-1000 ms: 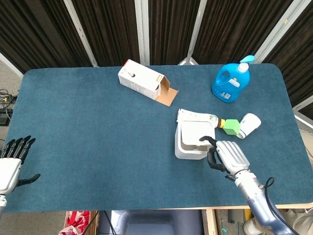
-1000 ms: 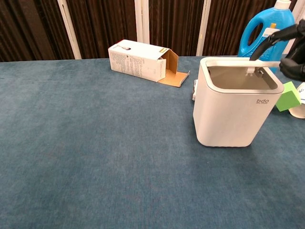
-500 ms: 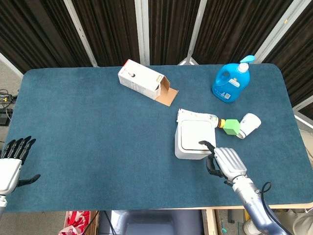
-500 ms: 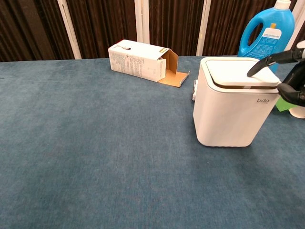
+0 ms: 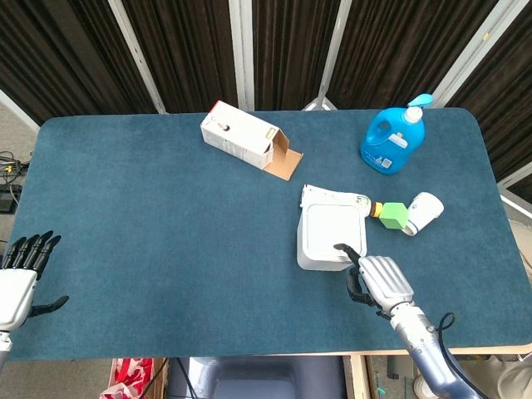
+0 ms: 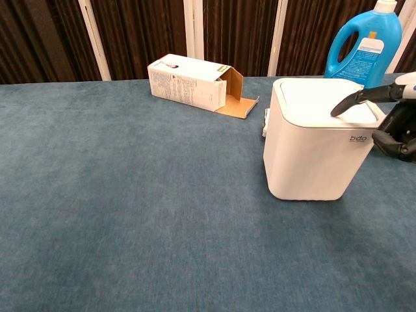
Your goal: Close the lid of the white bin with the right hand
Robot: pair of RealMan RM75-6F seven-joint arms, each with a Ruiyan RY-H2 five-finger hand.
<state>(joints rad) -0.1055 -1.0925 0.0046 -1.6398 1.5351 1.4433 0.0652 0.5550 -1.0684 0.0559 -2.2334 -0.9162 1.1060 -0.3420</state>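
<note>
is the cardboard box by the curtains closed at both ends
No, in the chest view the cardboard box has its right end open, the flap folded down onto the table.

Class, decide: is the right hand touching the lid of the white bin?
Touching. The chest view shows a fingertip of the right hand resting on the lid, with no gap under it.

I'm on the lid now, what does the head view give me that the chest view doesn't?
Only the head view shows the left hand, idle with fingers apart past the table's near left edge, the green block, and the white cup lying beside it.
Only the chest view shows the bin's front wall with its small logo, and the lid seated flush on the rim.
Both show the white bin, the right hand with one finger on the lid, the open carton and the blue detergent bottle.
</note>
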